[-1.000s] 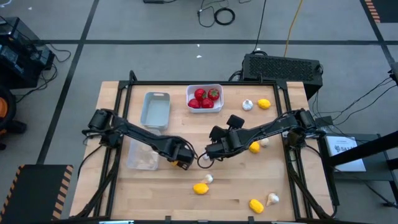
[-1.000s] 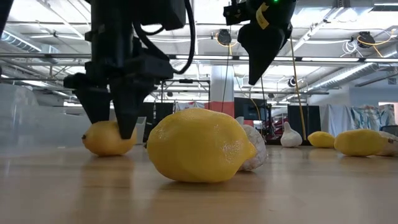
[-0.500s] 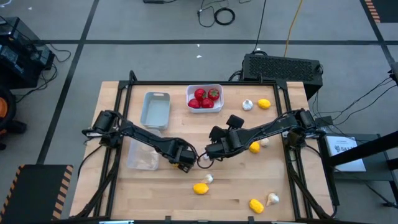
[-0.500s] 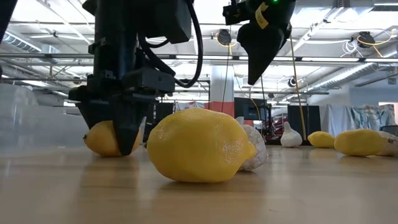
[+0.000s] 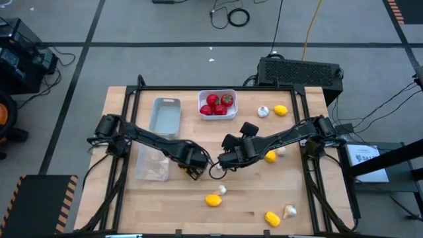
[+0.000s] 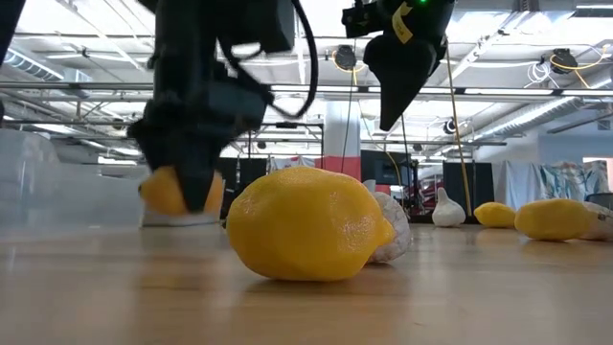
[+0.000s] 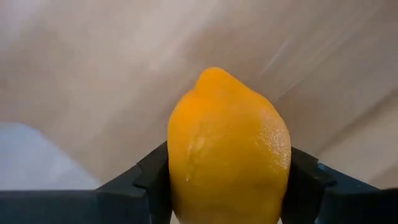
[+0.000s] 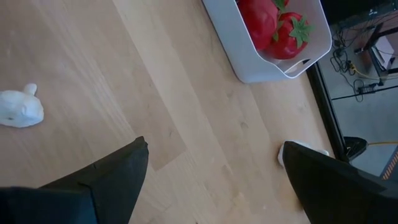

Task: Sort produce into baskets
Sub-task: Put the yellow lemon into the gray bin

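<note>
My left gripper [image 5: 191,169] is shut on an orange lemon [image 7: 227,149] near the table's middle, just right of the clear basket [image 5: 151,165]. My right gripper [image 5: 221,165] is open and empty, raised above a garlic bulb [image 5: 216,170]; its wrist view [image 8: 214,155] shows the same bulb [image 8: 18,109]. The white basket [image 5: 217,104] holds several red fruits. The grey basket [image 5: 165,116] stands left of it. My left gripper pinches the orange lemon's two sides [image 7: 177,168] between its two fingers, across the fruit's middle. The fingers [image 6: 196,177] come from above, pointing down. The lemon's pointed end [image 7: 214,73] sticks out past the fingertips. In the low view the lemon [image 6: 165,192] hangs a little above the table.
A yellow lemon [image 5: 213,199] and garlic [image 5: 222,190] lie near the front. More lemons [image 5: 271,217] [image 5: 269,157] [image 5: 281,110] and garlic bulbs [image 5: 289,211] [image 5: 263,112] lie on the right half. A black box with a grille [image 5: 301,69] stands behind the table.
My left gripper has risen a little with the orange lemon, which lay on the table before and is now lifted clear, and has shifted slightly away from the clear basket.
</note>
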`<state>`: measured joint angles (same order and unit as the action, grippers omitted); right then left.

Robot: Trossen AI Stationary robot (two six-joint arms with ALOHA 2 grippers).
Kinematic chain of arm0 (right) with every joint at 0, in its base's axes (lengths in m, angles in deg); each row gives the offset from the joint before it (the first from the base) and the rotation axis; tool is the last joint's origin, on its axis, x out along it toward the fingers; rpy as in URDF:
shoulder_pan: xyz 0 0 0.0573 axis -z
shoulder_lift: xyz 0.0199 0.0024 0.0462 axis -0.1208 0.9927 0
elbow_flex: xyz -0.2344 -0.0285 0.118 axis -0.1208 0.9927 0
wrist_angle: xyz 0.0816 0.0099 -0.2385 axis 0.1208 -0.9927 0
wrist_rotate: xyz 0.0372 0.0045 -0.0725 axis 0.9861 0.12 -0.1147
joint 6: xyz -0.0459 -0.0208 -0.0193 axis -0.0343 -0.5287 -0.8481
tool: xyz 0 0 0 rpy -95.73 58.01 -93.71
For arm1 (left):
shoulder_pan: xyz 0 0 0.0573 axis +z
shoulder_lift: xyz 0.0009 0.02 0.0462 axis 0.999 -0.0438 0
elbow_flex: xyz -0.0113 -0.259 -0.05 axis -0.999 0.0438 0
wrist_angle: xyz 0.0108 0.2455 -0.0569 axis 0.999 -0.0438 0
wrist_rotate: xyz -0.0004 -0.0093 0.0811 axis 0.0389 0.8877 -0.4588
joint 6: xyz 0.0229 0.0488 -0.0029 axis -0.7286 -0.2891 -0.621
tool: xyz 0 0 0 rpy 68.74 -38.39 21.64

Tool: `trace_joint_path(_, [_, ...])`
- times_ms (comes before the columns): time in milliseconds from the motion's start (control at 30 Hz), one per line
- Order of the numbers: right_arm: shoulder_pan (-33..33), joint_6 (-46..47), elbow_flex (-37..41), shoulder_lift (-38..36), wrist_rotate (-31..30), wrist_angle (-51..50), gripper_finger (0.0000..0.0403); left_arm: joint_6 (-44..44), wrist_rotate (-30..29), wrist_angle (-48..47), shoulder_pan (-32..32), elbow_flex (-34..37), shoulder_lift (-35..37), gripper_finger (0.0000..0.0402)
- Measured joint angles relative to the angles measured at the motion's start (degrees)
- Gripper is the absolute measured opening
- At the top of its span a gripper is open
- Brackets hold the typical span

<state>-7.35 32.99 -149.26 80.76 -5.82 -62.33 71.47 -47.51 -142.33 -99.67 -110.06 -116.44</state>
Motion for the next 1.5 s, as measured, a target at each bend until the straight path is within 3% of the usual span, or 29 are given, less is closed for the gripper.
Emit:
trace_joint_path(200, [0.0, -0.4, 0.0, 0.0, 0.0, 0.7, 0.0359, -6.4, -9.6, -12.4, 3.5, -4.9, 9.6, 0.0228])
trace_joint_path(333, [0.0, -0.4, 0.0, 0.0, 0.0, 1.3, 0.0359, -9.6, -14.9, -19.6, 9.2, -5.1, 17.5, 0.0224])
trace_joint_path(567, [0.0, -2.6, 0.0, 0.0, 0.0, 4.3, 0.0359, -18.4, -15.3, -21.1, 25.2, -1.1, 26.9, 0.0218])
trace_joint_path(667, [0.0, -3.7, 0.0, 0.0, 0.0, 5.3, 0.0359, -20.9, -14.5, -20.1, 31.5, 0.8, 27.8, 0.0218])
trace_joint_path(833, [0.0, -4.0, 0.0, 0.0, 0.0, 5.4, 0.0359, -27.6, -6.1, -14.1, 38.3, 4.3, 27.1, 0.0218])
trace_joint_path(900, [0.0, -4.0, 0.0, 0.0, -0.2, 5.5, 0.0359, -27.8, -5.2, -11.4, 39.8, 5.6, 26.6, 0.022])
trace_joint_path(1067, [0.0, -2.8, 0.0, 0.0, -0.3, 6.7, 0.0359, -28.4, -8.0, -10.2, 41.2, 6.2, 25.1, 0.0241])
trace_joint_path(1500, [-0.4, -1.5, 3.1, 0.0, 0.0, 6.8, 0.0359, -32.4, -8.9, -10.5, 41.2, 6.2, 24.5, 0.0286])
